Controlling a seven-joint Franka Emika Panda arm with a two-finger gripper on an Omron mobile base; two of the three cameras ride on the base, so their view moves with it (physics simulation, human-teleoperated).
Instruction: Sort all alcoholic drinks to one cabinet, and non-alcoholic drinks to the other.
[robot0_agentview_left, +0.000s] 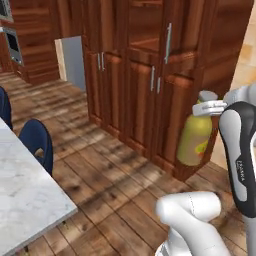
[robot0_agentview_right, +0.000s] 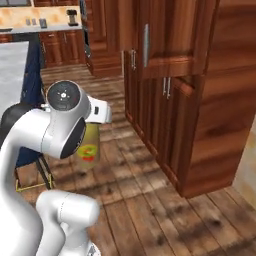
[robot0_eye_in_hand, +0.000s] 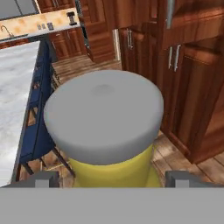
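Grey cap (robot0_eye_in_hand: 103, 119) tops the yellow bottle (robot0_agentview_left: 194, 137), held aloft near the cabinet (robot0_agentview_left: 150, 75). Claw (robot0_eye_in_hand: 111, 179) spread wide around its neck; bulky, probably heavy, smooth plastic could slip.

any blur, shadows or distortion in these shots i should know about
Left base view: soft and low-res; streaky shadows cross the plank floor, and the yellow bottle is smudgy. Right base view: similar softness; the bottle's red label is unreadable. Hand view: the grey cap looms huge from closeness, with sharper cabinet doors behind.
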